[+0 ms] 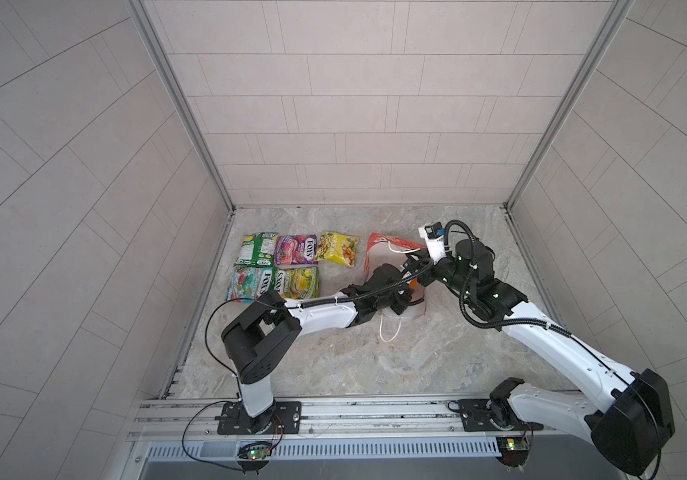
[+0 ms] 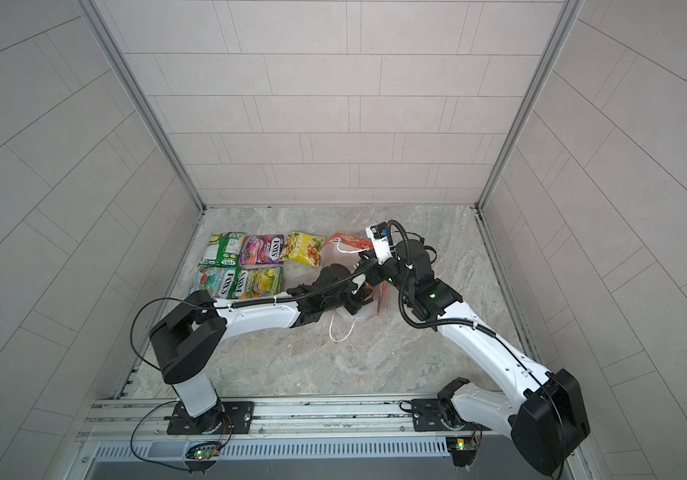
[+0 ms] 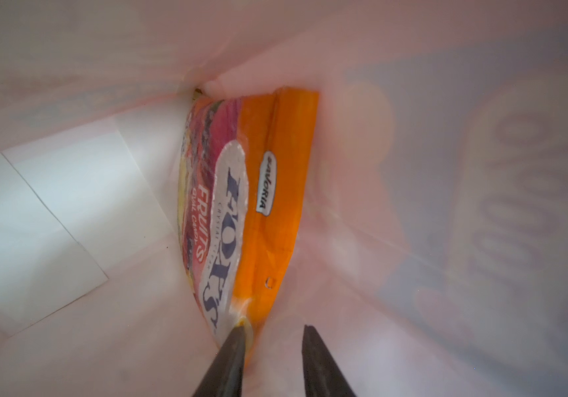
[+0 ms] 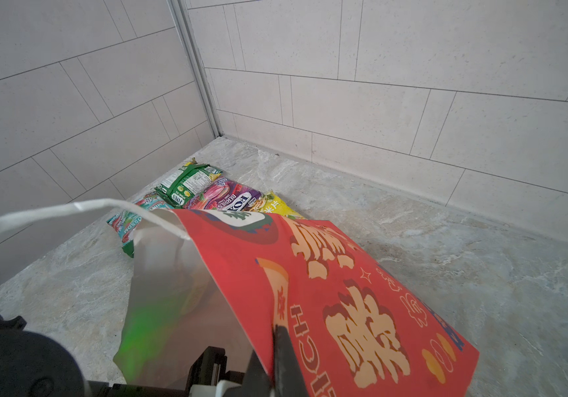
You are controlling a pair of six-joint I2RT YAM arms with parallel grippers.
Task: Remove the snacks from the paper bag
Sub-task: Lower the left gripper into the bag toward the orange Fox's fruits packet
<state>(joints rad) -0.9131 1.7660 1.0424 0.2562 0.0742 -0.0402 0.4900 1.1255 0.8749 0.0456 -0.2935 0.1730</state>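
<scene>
The red paper bag (image 1: 379,249) with gold characters stands at mid table, its mouth held wide. My right gripper (image 4: 274,338) is shut on the bag's red wall at the rim. My left gripper (image 3: 273,327) is deep inside the bag, open, with one fingertip (image 3: 238,335) touching the near corner of an orange FOX'S packet (image 3: 269,192). That packet leans against the bag's white inner wall. Several snacks lie flat to the left of the bag: green (image 1: 252,249), purple (image 1: 296,249), yellow (image 1: 337,248), teal (image 1: 248,282) and yellow-green (image 1: 298,282).
A white cord handle (image 1: 389,330) trails on the marble table in front of the bag; the other handle (image 4: 52,213) loops up by the right wrist. Tiled walls close in the left, back and right. A metal rail (image 1: 333,415) carrying both arm bases runs along the front.
</scene>
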